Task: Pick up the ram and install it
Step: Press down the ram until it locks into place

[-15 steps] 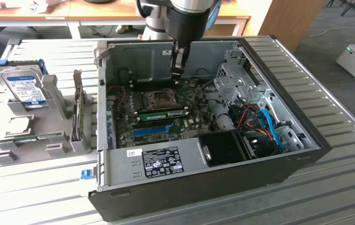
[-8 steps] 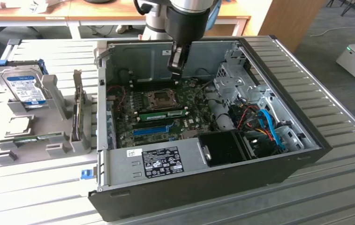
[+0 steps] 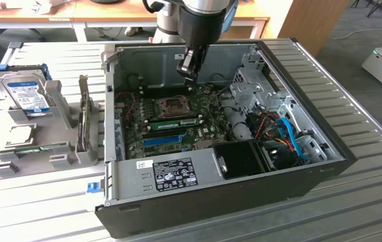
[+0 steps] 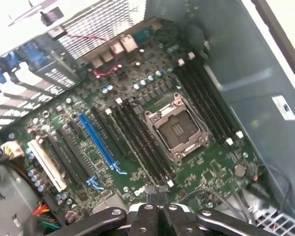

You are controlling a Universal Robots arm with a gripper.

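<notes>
A long green ram (image 3: 177,122) stands in a slot on the motherboard (image 3: 208,132), just in front of the empty CPU socket (image 3: 174,105). A second green stick (image 3: 37,149) lies in the grey holder at the exterior view's left. My gripper (image 3: 188,74) hangs above the back of the open case, well clear of the board, shut with nothing between its fingers. In the wrist view the closed gripper (image 4: 157,195) looks down on the dark memory slots (image 4: 137,140) beside the CPU socket (image 4: 179,128).
The black computer case (image 3: 325,169) lies open on a slatted metal table (image 3: 36,201). The grey holder (image 3: 63,159) carries a hard drive (image 3: 28,94) and an upright dark card (image 3: 83,118). A blue expansion slot (image 4: 98,140), a black fan (image 3: 241,159) and cables (image 3: 285,133) fill the case.
</notes>
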